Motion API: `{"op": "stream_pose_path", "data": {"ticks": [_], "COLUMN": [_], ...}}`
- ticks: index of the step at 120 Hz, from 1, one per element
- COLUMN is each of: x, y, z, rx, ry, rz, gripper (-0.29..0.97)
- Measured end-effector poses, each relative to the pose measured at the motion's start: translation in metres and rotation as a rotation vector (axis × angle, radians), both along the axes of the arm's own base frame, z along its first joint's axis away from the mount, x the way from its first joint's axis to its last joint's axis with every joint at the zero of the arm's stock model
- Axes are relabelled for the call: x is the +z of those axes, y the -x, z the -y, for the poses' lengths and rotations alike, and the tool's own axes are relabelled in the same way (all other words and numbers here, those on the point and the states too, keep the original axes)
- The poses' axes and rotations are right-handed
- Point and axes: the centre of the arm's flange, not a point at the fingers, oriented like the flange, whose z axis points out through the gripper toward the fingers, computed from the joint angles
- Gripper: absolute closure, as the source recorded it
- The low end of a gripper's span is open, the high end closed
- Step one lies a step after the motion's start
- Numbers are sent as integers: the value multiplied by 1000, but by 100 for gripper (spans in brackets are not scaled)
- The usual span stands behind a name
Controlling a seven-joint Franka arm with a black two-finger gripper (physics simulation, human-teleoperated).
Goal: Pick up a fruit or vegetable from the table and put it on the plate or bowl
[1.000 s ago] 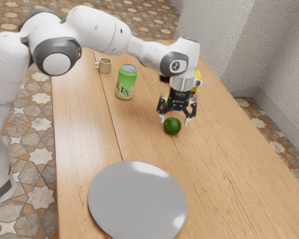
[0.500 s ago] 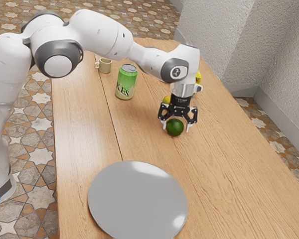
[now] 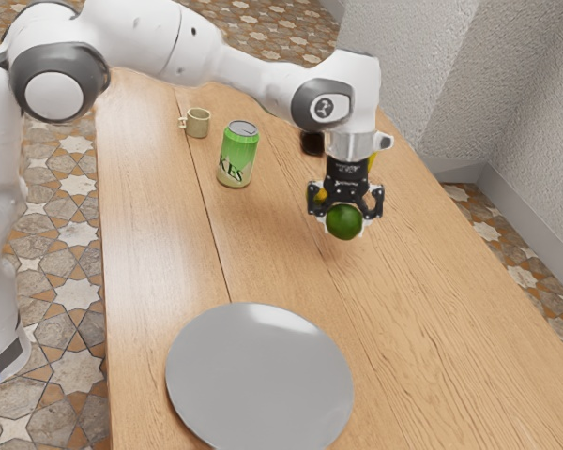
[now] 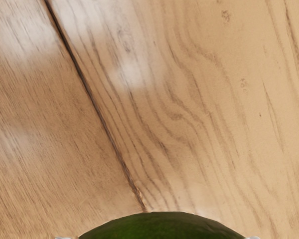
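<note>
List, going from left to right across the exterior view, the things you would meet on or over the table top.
small cup → green can → green fruit, held in the gripper. The grey plate is left out, since it stretches across below all three.

A green cylindrical metal drinks can [image 3: 237, 155] is standing upright. A small beige ceramic mug [image 3: 198, 122] is sitting near it, apart. Patterned star-motif floor tiles [image 3: 66, 281] are meeting grey rough-plaster walls [image 3: 507, 75].
</note>
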Motion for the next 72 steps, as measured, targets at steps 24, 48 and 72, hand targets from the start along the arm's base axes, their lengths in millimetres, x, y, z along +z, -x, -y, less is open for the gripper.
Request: {"op": "stream_pose_path", "data": {"ticks": [24, 48, 72], "x": [32, 26, 31], "y": [126, 173, 186], "z": [204, 276, 293], "rx": [-247, -201, -84], "ry": [-79, -112, -106], "rz": [-5, -43, -57], "gripper": [31, 31, 10]}}
